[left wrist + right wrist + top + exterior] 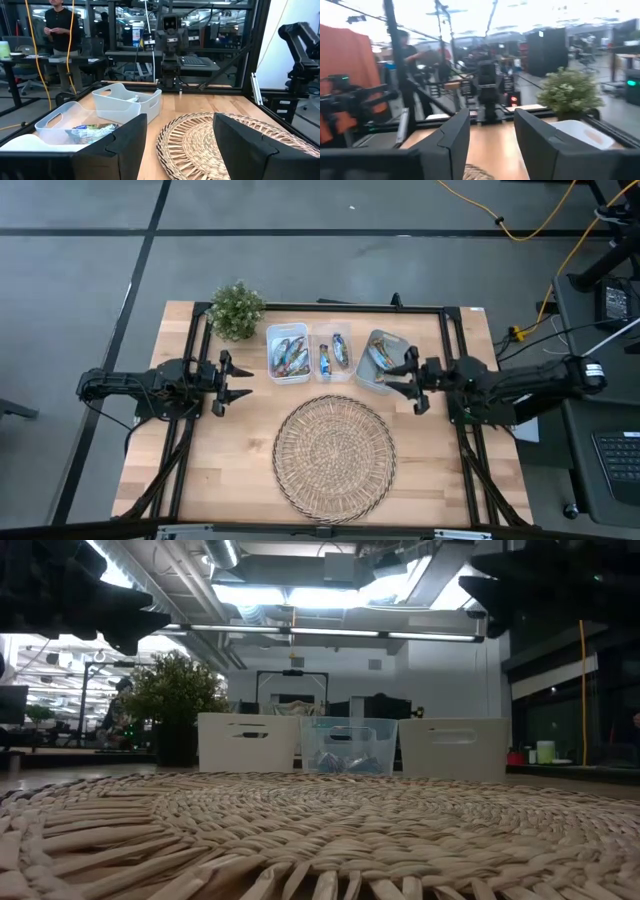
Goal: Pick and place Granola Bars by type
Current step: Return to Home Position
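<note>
The granola bars lie in three plastic bins in a row at the table's far middle. Shiny, mostly blue bars fill the left bin (287, 353), two are in the middle bin (333, 354), and some in the right bin (381, 358). My left gripper (243, 382) hovers open, left of the bins, and the left wrist view shows bars (93, 131) in the nearest bin. My right gripper (393, 378) is open above the right bin's near edge. Neither gripper holds a bar.
A round wicker tray (335, 455) lies on the near middle of the table, between the two arms. A small potted plant (237, 310) stands at the far left, beside the bins. A black frame (330, 306) runs along the table's edges. People stand in the room beyond (402, 60).
</note>
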Robot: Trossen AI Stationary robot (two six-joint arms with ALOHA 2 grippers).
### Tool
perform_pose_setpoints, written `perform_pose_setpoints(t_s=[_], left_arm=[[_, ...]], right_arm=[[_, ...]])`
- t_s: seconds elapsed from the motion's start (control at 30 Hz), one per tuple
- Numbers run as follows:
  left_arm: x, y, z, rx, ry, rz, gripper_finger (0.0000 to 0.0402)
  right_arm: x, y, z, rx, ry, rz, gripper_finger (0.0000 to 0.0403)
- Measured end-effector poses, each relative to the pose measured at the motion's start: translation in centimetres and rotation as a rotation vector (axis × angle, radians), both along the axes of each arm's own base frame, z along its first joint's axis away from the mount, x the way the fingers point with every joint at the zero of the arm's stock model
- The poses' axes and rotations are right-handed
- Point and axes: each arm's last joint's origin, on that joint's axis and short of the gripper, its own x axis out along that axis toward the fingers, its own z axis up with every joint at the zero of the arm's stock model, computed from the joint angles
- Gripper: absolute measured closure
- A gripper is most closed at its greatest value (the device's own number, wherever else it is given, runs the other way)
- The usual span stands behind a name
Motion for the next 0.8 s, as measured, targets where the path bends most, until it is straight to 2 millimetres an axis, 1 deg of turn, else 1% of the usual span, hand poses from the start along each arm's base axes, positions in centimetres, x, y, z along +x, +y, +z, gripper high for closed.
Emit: perform_pose_setpoints(t_s=[0.1, 0.3, 0.63, 0.7, 0.8], left_arm=[[0.0, 0.0, 0.0, -0.001, 0.0, 0.0, 0.0182], [0.0, 0.0, 0.0, 0.0, 0.0, 0.0, 0.0182], [0.0, 0.0, 0.0, -0.001, 0.001, 0.0, 0.0182], [0.0, 0.0, 0.0, 0.0, 0.001, 0.0, 0.0182], [0.0, 0.0, 0.0, 0.0, 0.001, 0.0, 0.0182]], right_arm=[[-0.8, 0.1, -1.3, -0.039, 0.015, 0.033, 0.0256], [-1.5, 0.2, -4.1, -0.06, 0.133, 0.032, 0.0265], [-1.6, 0.2, -6.3, -0.143, 0.365, 0.046, 0.0265], [-2.1, 0.3, -6.5, -0.153, 0.399, 0.057, 0.0265], [-3.2, 0.4, -6.2, -0.155, 0.388, 0.064, 0.0265]])
